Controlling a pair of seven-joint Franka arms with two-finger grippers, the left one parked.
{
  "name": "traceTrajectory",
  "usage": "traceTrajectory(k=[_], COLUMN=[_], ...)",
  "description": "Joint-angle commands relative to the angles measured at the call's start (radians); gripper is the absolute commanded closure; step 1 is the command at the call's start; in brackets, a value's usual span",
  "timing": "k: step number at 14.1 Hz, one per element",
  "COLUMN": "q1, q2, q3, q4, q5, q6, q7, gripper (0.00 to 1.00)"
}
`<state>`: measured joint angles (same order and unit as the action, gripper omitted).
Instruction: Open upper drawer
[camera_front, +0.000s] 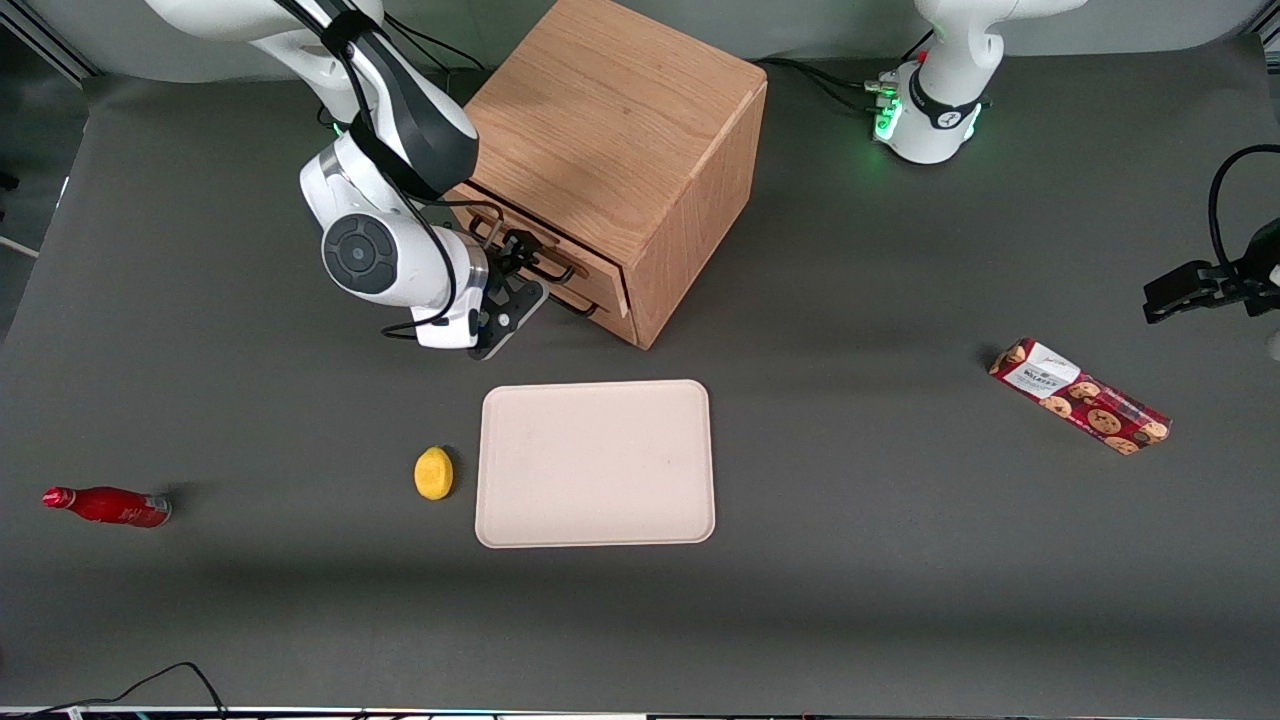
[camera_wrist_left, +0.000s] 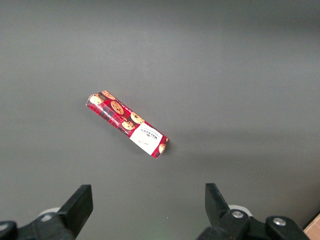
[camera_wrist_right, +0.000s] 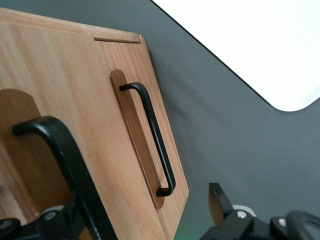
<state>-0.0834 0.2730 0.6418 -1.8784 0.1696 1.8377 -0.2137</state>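
We show the right arm's black two-finger gripper (camera_front: 517, 262) in front of the light oak box cabinet (camera_front: 610, 140), level with the shallow wooden upper drawer (camera_front: 540, 245) and its thin dark metal bar handle (camera_wrist_right: 65, 165). In the right wrist view that bar runs close beside one finger, with the other finger (camera_wrist_right: 220, 202) well apart from it, so we read the fingers as spread, apparently straddling the bar and not clamped; the contact itself is hidden. The bottom drawer's matching dark bar handle (camera_wrist_right: 152, 137) lies just beside the upper one, so a small vertical slip could hook the wrong bar. A pull off the drawer's axis could jam the drawer or drag the whole cabinet across the dark grey table (camera_front: 900, 520). In front of the cabinet, the pale rectangular tray (camera_front: 595, 463) and the small yellow lemon-like fruit (camera_front: 433, 472) bound the free room near the pull path. The red bottle (camera_front: 108, 506) and the red biscuit packet (camera_front: 1080, 396) lie well apart from the cabinet.
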Motion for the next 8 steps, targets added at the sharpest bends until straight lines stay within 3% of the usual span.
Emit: traceTrajectory(k=[1, 8], q1=[0.008, 0.002], q2=[0.012, 0.028], q3=[-0.004, -0.019], q4=[-0.002, 0.012], q5=[0.007, -0.022], q6=[0.031, 0.052], q7=[-0.004, -0.004], gripper=[0.0, 0.0])
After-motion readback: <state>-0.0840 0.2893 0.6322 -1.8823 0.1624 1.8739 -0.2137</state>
